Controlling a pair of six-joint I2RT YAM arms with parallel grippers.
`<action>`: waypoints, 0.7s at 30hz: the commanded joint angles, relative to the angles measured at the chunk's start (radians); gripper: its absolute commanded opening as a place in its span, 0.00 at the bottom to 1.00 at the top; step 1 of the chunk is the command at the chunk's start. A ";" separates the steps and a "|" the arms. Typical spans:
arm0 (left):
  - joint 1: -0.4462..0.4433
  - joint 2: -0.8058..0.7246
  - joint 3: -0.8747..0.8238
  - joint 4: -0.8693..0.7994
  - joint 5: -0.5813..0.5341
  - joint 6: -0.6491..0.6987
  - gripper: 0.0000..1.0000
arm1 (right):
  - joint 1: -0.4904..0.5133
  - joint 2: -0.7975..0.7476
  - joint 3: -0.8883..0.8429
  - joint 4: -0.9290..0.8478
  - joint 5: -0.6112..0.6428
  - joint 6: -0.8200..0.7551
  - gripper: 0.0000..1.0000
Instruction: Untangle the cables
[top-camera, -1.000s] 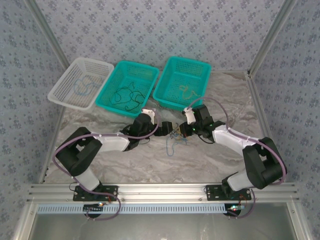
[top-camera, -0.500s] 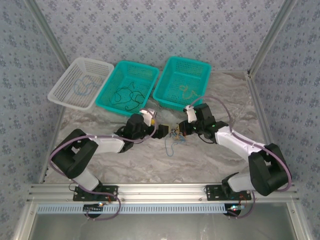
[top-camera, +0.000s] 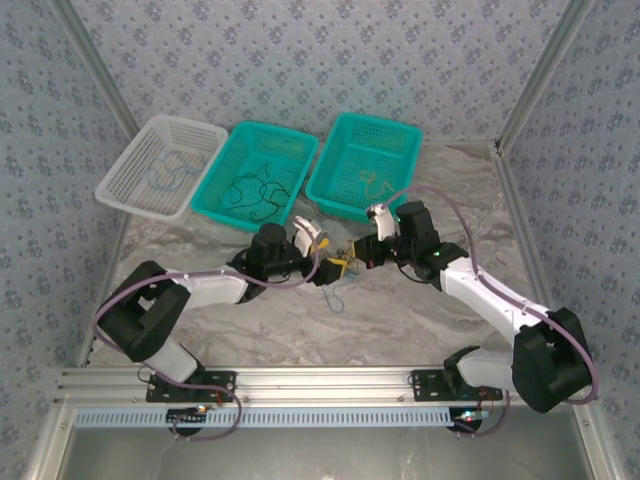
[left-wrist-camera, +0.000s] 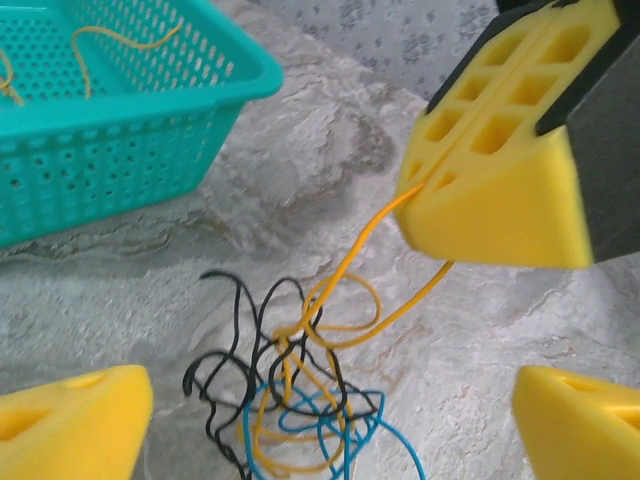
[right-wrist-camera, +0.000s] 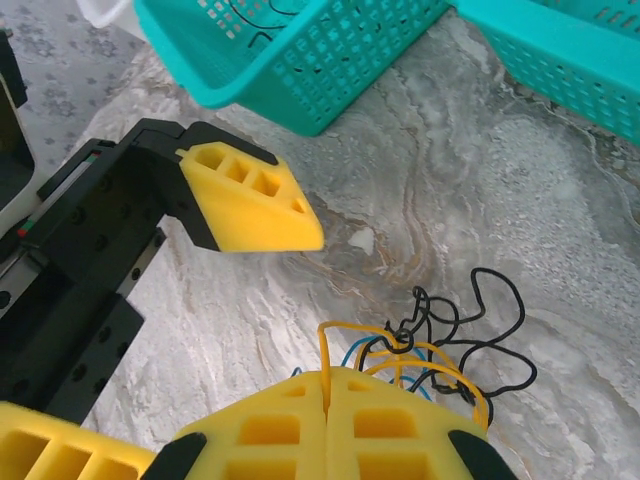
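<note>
A: Surface? Room?
B: Grey marbled tabletop (top-camera: 420, 310), floral-papered walls (top-camera: 300, 60) on 3 sides, baskets (top-camera: 275, 127) at back.
A: Cables?
B: Cable tangle (left-wrist-camera: 285, 345) mid-table, btwn grippers. L gripper (left-wrist-camera: 325, 420) jaws apart around it; R gripper (right-wrist-camera: 325, 405) clamped on yellow cable (left-wrist-camera: 350, 262).
</note>
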 joint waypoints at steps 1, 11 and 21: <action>0.015 0.003 0.032 0.047 0.103 0.039 0.84 | -0.001 -0.036 0.027 0.024 -0.045 0.021 0.00; 0.021 -0.002 -0.038 0.023 0.071 0.031 0.72 | -0.004 -0.085 0.002 0.059 -0.044 0.063 0.00; -0.011 0.017 -0.040 -0.077 0.085 0.166 0.71 | -0.009 -0.090 0.010 0.059 -0.056 0.055 0.00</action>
